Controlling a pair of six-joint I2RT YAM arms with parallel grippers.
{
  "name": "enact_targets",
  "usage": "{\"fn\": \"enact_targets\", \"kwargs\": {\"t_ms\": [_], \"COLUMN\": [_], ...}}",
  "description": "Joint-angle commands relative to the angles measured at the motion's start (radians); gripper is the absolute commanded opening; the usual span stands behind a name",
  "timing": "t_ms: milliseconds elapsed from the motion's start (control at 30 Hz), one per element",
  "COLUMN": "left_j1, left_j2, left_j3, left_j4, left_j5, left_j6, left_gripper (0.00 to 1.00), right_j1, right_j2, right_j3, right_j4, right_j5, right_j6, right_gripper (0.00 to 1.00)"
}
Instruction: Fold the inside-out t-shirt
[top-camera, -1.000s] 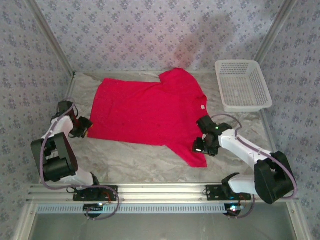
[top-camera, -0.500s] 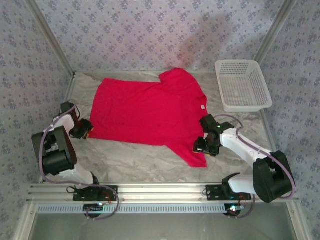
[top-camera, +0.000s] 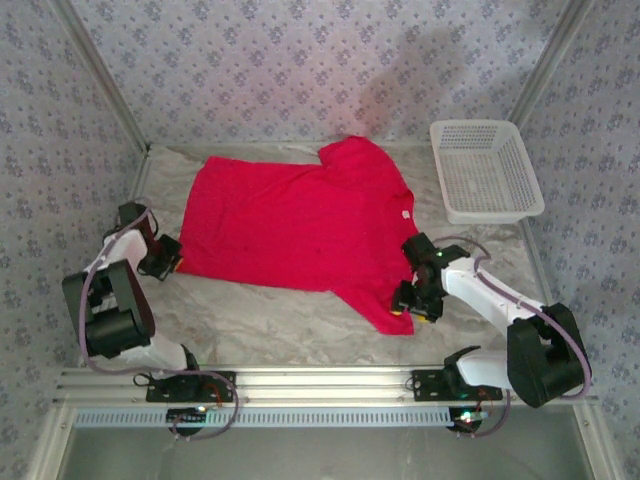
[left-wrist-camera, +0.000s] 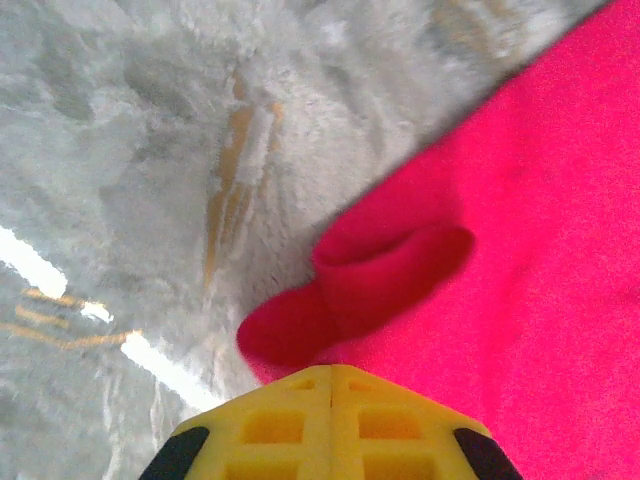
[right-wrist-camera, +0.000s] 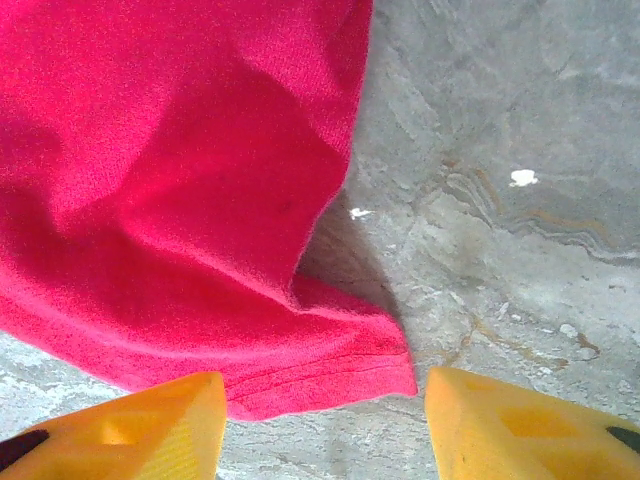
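top external: the red t-shirt (top-camera: 290, 225) lies spread flat on the gray table (top-camera: 270, 318). a white basket (top-camera: 472, 123) sits at the far right. the left gripper (top-camera: 172, 262) is at the shirt's near left corner, and the right gripper (top-camera: 408, 300) is at its near right corner.

left wrist: the yellow fingers (left-wrist-camera: 270, 425) are pressed together, pinching a bunched-up bit of the shirt's edge.

right wrist: the fingers (right-wrist-camera: 150, 430) stand apart, with the shirt's corner lying on the table between them.

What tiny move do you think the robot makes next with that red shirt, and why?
Probably the right claw should close: it stands open with a corner of the red t-shirt lying between its tips, while the left claw is shut on a bunched corner at the other side.
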Motion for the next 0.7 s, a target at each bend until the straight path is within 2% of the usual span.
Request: {"fn": "enact_targets", "kwargs": {"t_ms": [0,133,300,367,400,567,633,667], "left_j1": [-0.004,-0.006,-0.005,-0.006,-0.006,-0.004,-0.004,-0.004], "left_j2": [-0.095,-0.145,-0.117,-0.112,-0.111,-0.129,-0.139,-0.142], "left_j3": [0.030,0.002,-0.012,-0.024,-0.028,-0.028,-0.019,-0.015], "left_j4": [-0.069,-0.074,-0.071,-0.061,-0.056,-0.065,-0.074,-0.078], "left_j5": [-0.007,-0.007,0.005,0.020,0.024,0.016,0.010,0.009], "left_j6": [0.004,0.008,0.019,0.014,0.012,0.012,0.012,0.012], "left_gripper": [0.00,0.00,0.00,0.00,0.00,0.00,0.00,0.00], "right_j1": [-0.001,0.011,0.040,0.052,0.055,0.058,0.057,0.056], "right_j2": [0.003,0.009,0.052,0.068,0.077,0.087,0.078,0.073], "right_j3": [-0.033,-0.060,-0.068,-0.071,-0.073,-0.059,-0.038,-0.026], "right_j4": [-0.014,0.029,0.068,0.092,0.104,0.114,0.097,0.089], "right_j5": [-0.028,-0.052,-0.052,-0.052,-0.052,-0.049,-0.044,-0.041], "right_j6": [0.039,0.061,0.072,0.078,0.082,0.074,0.066,0.061], "right_gripper": [0.57,0.55,0.55,0.51,0.47,0.10,0.01,0.00]}}
